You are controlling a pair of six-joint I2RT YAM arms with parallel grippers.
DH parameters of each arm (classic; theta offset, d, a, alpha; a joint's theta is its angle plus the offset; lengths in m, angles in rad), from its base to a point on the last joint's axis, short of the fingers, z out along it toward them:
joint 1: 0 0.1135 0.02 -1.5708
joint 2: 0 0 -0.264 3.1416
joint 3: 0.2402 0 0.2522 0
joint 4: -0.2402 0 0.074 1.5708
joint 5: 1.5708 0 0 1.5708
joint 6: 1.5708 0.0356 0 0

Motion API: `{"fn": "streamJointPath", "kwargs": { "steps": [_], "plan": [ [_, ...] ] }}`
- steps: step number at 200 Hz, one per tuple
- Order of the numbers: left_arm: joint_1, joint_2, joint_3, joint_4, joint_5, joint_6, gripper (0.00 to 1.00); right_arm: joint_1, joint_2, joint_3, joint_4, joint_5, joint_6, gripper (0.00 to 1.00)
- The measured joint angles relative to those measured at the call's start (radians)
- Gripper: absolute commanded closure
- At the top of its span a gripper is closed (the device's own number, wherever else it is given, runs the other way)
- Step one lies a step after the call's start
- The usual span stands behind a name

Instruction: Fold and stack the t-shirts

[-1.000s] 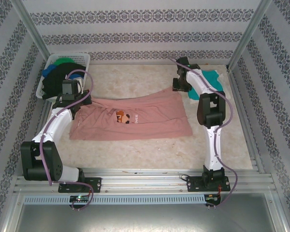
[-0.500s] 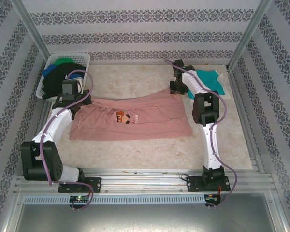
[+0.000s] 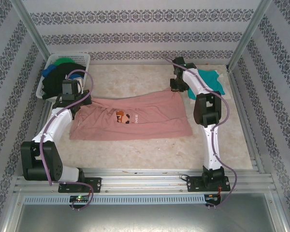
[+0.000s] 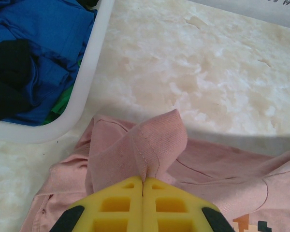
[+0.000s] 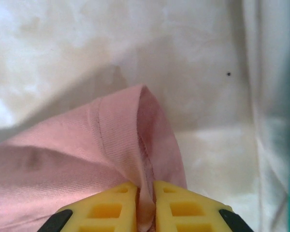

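tiny lettering (image 3: 138,119) on salmon-pink t-shirt (image 3: 157,123), unreadable

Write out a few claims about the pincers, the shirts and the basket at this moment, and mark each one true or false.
1. The left pincer is shut on the salmon-pink t-shirt. True.
2. The right pincer hangs open, holding nothing. False: it is shut on a fold of the same shirt's edge.
3. The teal t-shirt lies in the white basket. False: it lies on the table at the far right, while the basket stands at the far left.
4. The basket holds blue cloth and black cloth. True.
5. The pink shirt's pixel-art print faces up. True.
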Motion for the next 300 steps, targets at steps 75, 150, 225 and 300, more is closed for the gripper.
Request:
{"fn": "streamJointPath", "kwargs": {
  "steps": [75,150,225,300],
  "plan": [
    [0.0,0.0,0.0,0.0,0.0,0.0,1.0,0.0,-0.05,-0.006,-0.002,0.021,-0.024,0.93],
    [0.0,-0.05,-0.001,-0.032,0.026,-0.027,1.0,-0.005,-0.314,-0.309,0.087,-0.053,-0.03,0.92],
    [0.009,-0.276,-0.187,-0.066,-0.039,-0.096,1.0,-0.077,-0.547,-0.701,0.254,-0.175,-0.022,0.89],
    [0.013,-0.339,-0.27,-0.076,-0.06,-0.118,1.0,-0.1,-0.616,-0.888,0.348,-0.252,0.003,0.81]
  ]
}}
